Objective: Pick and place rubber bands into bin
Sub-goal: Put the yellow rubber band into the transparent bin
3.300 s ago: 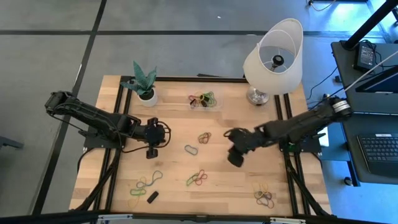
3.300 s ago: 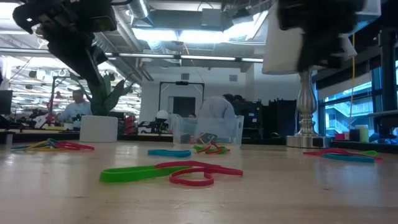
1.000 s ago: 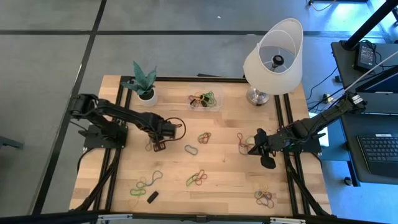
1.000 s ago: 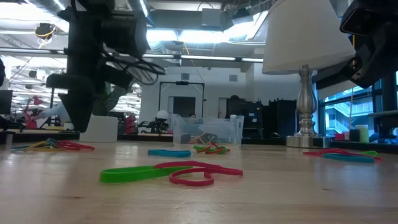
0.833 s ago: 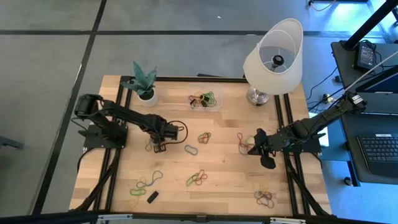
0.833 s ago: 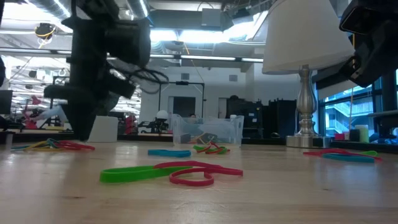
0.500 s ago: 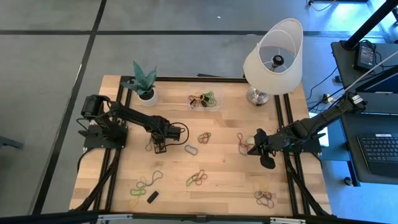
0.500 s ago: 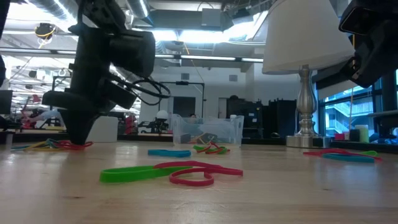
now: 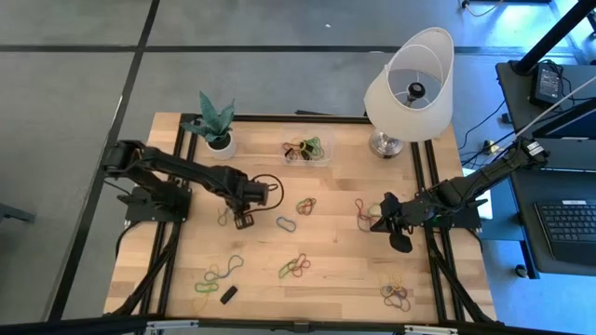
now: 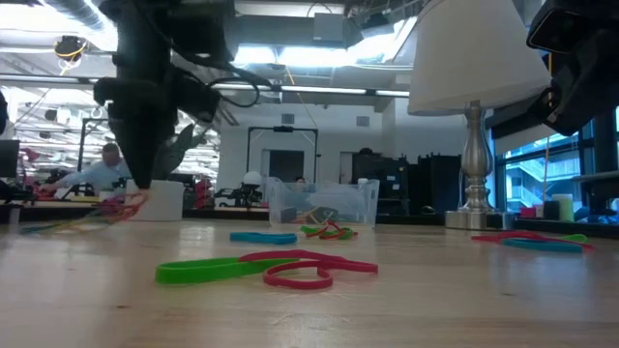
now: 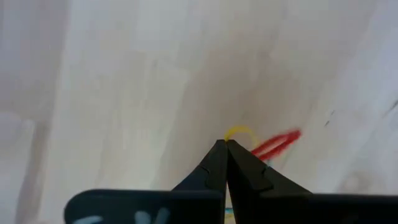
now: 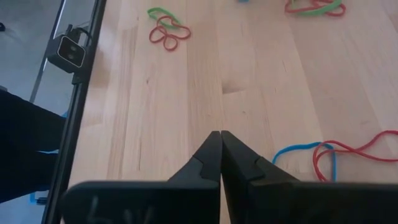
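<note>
My left gripper (image 9: 244, 220) (image 10: 136, 186) points down over the table's left-middle part, shut on a small cluster of rubber bands (image 10: 114, 209). My right gripper (image 9: 376, 223) (image 12: 220, 133) is shut and holds nothing; it hovers at the table's right, beside a red and blue cluster (image 9: 363, 212) (image 12: 339, 154). The clear bin (image 9: 307, 151) (image 10: 322, 203) stands on its base near the far edge with several bands inside. More band clusters lie flat on the table (image 9: 304, 205), (image 9: 296, 268), (image 9: 219, 274), (image 9: 398, 293). My left gripper pinches a yellow loop (image 11: 239, 132) and a red band (image 11: 277, 143) of the cluster between its fingertips, coming from above and pointing down. The held end (image 10: 124, 205) is raised off the wood. The other end (image 10: 46, 229) trails slack on the table.
A white plant pot (image 9: 220, 144) stands at the far left, and a lamp (image 9: 410, 79) with a metal base (image 9: 385, 144) at the far right. A small black block (image 9: 228, 294) lies near the near edge. A person (image 10: 108, 164) sits in the room behind.
My left gripper came down onto the band cluster at the table's left, then rose again. The cluster's held end has come up off the wood with it, while its other end has stayed on the table. The right arm has moved toward the table's right.
</note>
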Available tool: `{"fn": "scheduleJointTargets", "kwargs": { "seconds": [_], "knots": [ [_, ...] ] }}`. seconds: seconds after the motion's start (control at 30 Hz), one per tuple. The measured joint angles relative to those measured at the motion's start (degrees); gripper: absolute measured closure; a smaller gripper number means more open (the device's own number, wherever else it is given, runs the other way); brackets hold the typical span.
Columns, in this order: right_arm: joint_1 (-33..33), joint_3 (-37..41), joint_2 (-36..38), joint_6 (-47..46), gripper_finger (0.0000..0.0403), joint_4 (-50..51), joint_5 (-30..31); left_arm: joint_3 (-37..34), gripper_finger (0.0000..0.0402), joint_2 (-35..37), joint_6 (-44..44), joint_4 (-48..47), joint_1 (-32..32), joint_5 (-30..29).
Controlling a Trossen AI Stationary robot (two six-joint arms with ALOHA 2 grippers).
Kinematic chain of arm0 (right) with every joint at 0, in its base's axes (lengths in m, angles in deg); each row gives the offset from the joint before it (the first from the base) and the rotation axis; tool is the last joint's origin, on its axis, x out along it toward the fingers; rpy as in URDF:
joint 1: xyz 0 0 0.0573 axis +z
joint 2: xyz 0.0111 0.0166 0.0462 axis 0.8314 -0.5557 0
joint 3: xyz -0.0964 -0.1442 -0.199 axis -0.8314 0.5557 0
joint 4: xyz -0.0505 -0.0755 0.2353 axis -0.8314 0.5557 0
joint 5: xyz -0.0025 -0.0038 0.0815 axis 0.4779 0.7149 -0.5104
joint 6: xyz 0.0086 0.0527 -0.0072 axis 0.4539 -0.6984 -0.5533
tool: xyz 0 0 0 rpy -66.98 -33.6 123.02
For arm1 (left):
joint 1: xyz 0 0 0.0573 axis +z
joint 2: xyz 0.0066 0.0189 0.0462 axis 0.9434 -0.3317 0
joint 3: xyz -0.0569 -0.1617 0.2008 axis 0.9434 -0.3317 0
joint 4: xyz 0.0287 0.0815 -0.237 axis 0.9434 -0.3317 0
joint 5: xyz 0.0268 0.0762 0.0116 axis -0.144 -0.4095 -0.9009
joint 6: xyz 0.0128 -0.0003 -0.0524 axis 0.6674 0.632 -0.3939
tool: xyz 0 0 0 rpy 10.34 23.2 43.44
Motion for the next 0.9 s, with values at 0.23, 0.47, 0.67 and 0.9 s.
{"fn": "scheduleJointTargets", "kwargs": {
  "seconds": [0.23, 0.47, 0.67, 0.9],
  "knots": [
    [0.0, 0.0, 0.0, 0.25, 0.0398, -0.07, 0.0, 1.43, 0.04, 2.92, -2.98, -1.11, -0.1, -0.39],
    [0.0, -0.02, 0.0, 0.64, 0.0398, -0.03, 0.0, 5.07, 0.0399, 4.93, -4.55, -6.46, -1.9, 0.27],
    [0.01, -0.02, 0.0, 1.7, 0.0398, -0.03, -0.04, 9.28, 0.04, 6.28, -7.27, -12.74, -3.74, -1.01],
    [0.01, -0.02, 0.0, 2.0, 0.0398, -0.05, -0.03, 13.35, 0.04, 9.26, -12.38, -19.44, -5.42, -3.13]
  ]
}}
